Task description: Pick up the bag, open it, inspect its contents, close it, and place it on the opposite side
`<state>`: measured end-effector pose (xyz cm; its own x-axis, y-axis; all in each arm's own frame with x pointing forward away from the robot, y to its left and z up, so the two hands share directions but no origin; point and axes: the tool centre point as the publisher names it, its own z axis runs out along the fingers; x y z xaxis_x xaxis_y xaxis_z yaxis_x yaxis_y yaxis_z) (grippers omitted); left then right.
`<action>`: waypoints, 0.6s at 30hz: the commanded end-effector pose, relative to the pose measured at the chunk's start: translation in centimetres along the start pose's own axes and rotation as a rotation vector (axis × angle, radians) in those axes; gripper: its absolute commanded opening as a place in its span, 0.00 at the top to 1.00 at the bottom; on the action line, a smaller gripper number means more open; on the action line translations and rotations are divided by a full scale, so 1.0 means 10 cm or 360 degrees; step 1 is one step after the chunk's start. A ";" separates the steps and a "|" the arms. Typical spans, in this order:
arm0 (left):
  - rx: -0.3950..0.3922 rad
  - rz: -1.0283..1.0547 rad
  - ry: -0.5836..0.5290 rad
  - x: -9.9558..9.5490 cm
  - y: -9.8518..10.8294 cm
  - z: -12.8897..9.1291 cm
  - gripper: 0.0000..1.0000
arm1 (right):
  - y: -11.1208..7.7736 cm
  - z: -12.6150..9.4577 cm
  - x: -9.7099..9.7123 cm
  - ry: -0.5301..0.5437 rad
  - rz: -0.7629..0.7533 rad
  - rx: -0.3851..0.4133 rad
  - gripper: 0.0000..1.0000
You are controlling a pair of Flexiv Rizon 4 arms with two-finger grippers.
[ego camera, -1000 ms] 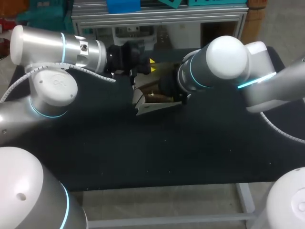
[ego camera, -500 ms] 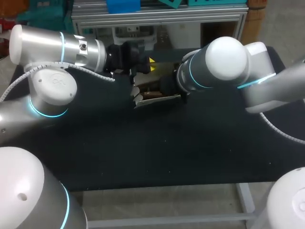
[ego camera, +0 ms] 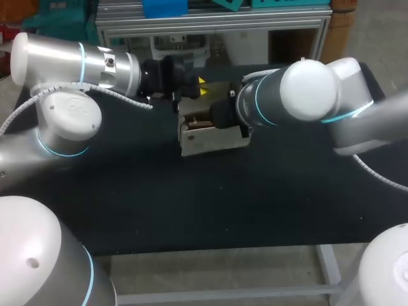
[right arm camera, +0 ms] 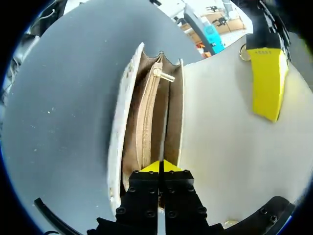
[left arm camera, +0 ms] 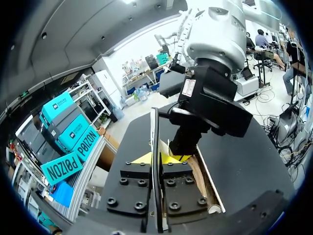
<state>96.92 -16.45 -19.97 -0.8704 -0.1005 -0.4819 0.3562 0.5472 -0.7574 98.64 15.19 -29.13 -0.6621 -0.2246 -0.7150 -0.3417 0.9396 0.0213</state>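
Right, upper centre of the frame: my left gripper [ego camera: 203, 86] clamps the flap [right arm camera: 220, 127] of the open bag [ego camera: 210, 139]; my right gripper [right arm camera: 161, 166], fingers pressed together, sits at its mouth.

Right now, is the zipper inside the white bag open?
No, inside the white bag the zipper runs closed along its length, gold pull at the far end.

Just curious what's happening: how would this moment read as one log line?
stage: bag open, inspection | left tool: shut on flap | right tool: tips together at bag mouth | zipper: visible inside
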 end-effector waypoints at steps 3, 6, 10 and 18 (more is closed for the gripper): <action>-0.0009 -0.0004 -0.0011 0.03 -0.03 0.01 1.00 | 0.02 -0.28 0.05 -0.0085 -0.0014 0.0018 1.00; -0.0011 -0.0010 -0.0011 0.04 -0.04 0.01 1.00 | 0.04 -0.35 0.06 -0.0107 -0.0032 0.0032 1.00; -0.0009 -0.0010 -0.0011 0.06 -0.05 0.00 1.00 | 0.03 -0.38 0.06 -0.0109 -0.0035 0.0042 0.94; -0.0012 -0.0114 -0.0003 0.07 -0.10 -0.05 1.00 | 0.07 -0.62 0.08 -0.0189 -0.0056 0.0050 1.00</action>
<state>96.14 -16.84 -19.73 -0.8896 -0.1367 -0.4358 0.3012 0.5417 -0.7848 95.19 14.63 -25.89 -0.5886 -0.2332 -0.7741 -0.3434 0.9389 -0.0217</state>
